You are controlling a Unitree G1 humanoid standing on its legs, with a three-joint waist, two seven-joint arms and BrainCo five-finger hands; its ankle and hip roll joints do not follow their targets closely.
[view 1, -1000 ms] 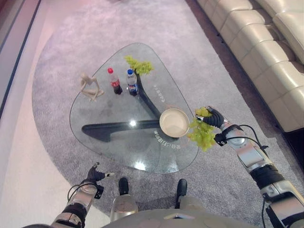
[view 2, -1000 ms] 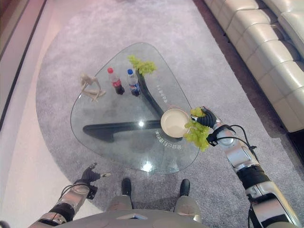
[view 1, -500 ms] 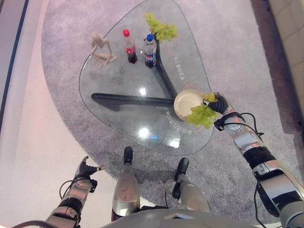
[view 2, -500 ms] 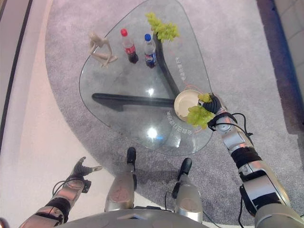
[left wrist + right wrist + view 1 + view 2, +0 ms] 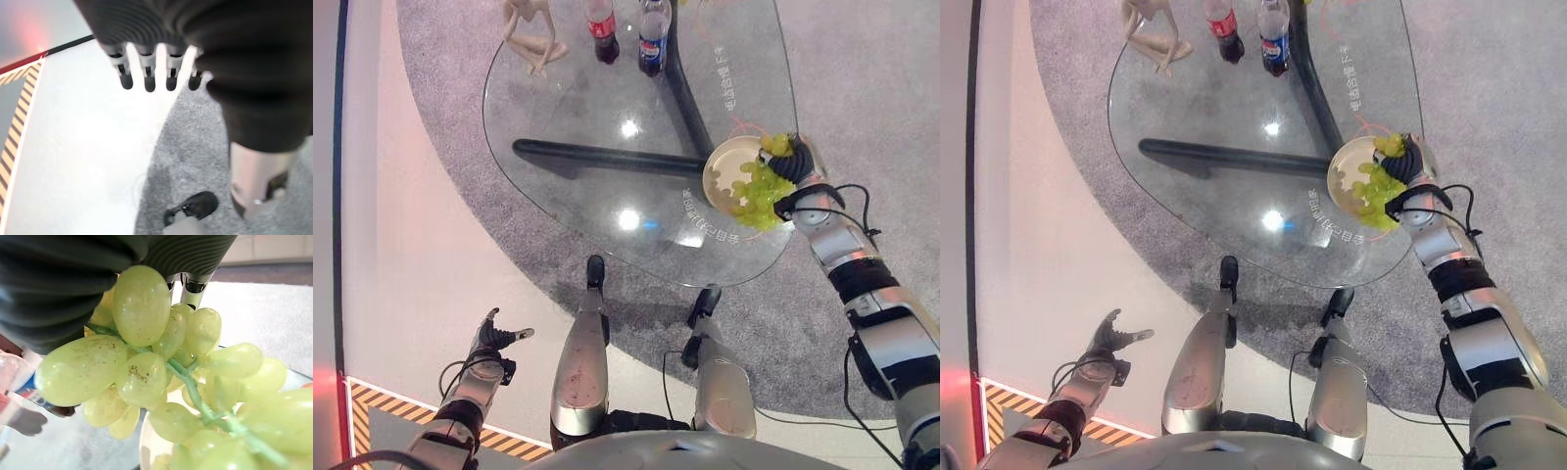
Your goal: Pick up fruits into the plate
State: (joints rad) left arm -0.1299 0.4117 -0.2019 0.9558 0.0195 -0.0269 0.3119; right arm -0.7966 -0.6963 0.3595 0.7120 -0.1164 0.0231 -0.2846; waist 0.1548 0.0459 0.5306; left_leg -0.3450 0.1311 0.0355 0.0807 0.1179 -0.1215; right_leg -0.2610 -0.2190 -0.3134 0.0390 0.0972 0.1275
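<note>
A bunch of green grapes point(image 5: 759, 191) hangs from my right hand point(image 5: 795, 162), which is shut on its top. The bunch lies over the right half of the cream plate point(image 5: 720, 171), near the right edge of the glass table point(image 5: 607, 108). In the right wrist view the grapes point(image 5: 171, 382) hang close under the hand, with the plate's rim point(image 5: 144, 440) below them. Whether the grapes touch the plate I cannot tell. My left hand point(image 5: 494, 338) hangs low at the lower left over the floor, open, its fingers point(image 5: 146, 78) straight and holding nothing.
At the far side of the table stand a red-capped bottle point(image 5: 599, 18), a blue-capped bottle point(image 5: 653, 39) and a pale wooden figurine point(image 5: 533, 34). A dark base point(image 5: 607, 157) shows through the glass. Yellow-black floor tape point(image 5: 372, 411) runs at the lower left.
The camera has tipped down and closer, shifting the whole picture. My right hand has carried the grapes from beside the table's right edge to over the plate. The left hand stays low.
</note>
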